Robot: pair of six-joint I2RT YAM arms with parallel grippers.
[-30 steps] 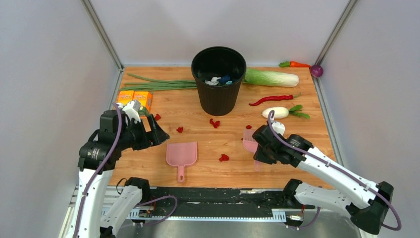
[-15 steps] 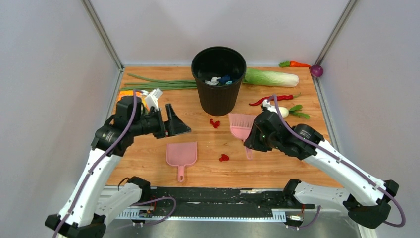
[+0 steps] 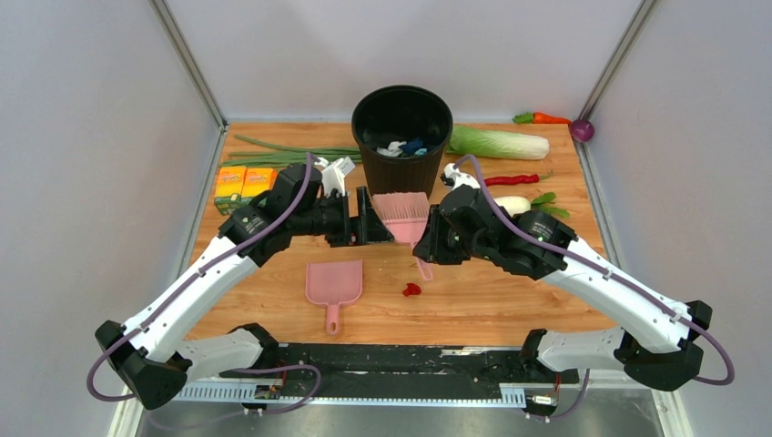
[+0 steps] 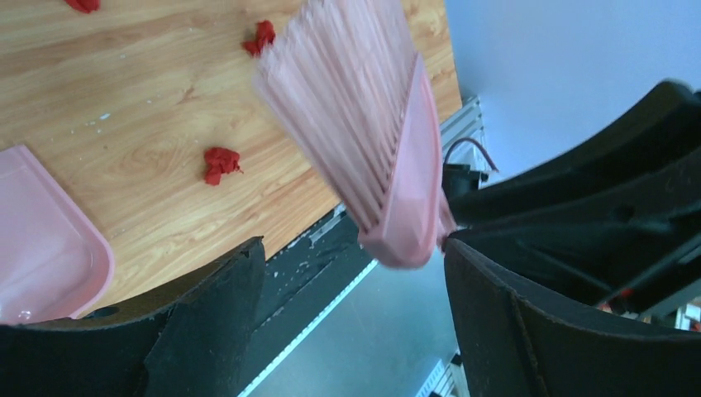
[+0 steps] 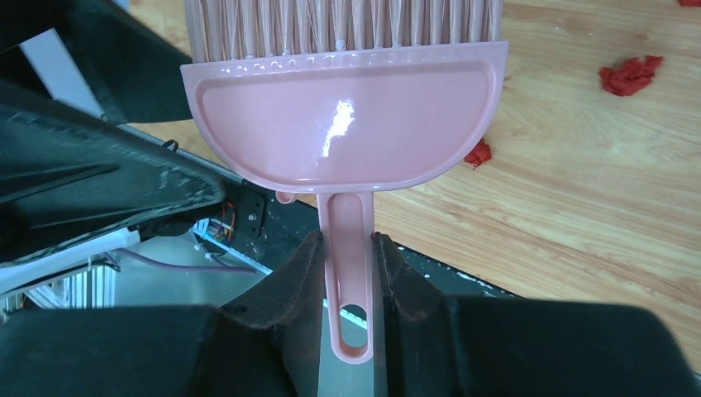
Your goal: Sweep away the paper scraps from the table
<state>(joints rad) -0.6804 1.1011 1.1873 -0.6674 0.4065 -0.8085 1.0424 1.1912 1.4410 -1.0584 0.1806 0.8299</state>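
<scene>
- Nearest you, the pink dustpan (image 3: 334, 280) lies flat on the counter (image 3: 510, 305) just behind the front rail, handle toward the arm bases. No red shows in it, and neither arm is holding it.
- Just to its right, one of the paper scraps (image 3: 411, 289) sits alone on bare wood, apart from the pan's mouth.
- The wrist views show at least a few more red bits spread over the wood under and around the arms. From above the arms hide most of them, so you cannot get a full count.
- At mid-counter, your right jaws are clamped narrow on the handle of the pink brush (image 3: 403, 208). It is lifted off the wood, bristles pointing toward the far side.
- Your left jaws stand wide just beside the brush head and grip nothing. Whether a finger touches the brush cannot be told.
- Right behind the brush stands the black bin (image 3: 401, 173). Only white and blue bits show inside, none of the red.
- Farther back and to the sides lie orange cartons (image 3: 243, 180), green onions (image 3: 282, 150), a cabbage (image 3: 499, 143) and a red chili (image 3: 510, 179). Leave these alone.
- By my reading the task is barely begun. The brush is in hand, but the red bits have yet to be gathered into the pan and tipped out.
</scene>
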